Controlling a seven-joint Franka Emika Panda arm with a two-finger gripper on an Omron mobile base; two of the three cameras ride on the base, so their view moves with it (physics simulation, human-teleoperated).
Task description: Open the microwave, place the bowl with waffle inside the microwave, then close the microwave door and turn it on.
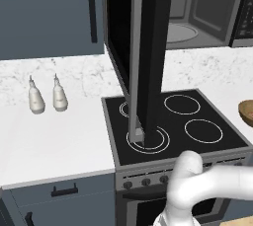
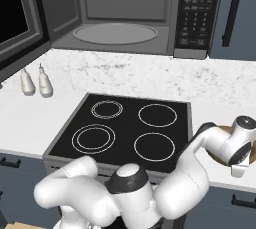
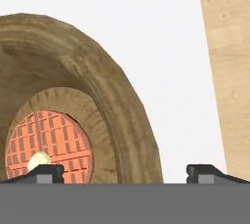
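Note:
The microwave stands open above the stove, its grey interior and round turntable exposed. The microwave door is swung far out and appears edge-on in the left base view. A small tan-brown bowl rests on the white counter right of the stove. In the hand view the bowl holds a reddish waffle. My gripper hangs over the bowl, open, its jaws wide apart. The bowl's near rim lies between the fingertips in the hand view.
The black stovetop with four rings lies below the microwave. Two white bottles stand on the left counter. The button panel is on the microwave's right. A light wooden surface borders the counter beside the bowl.

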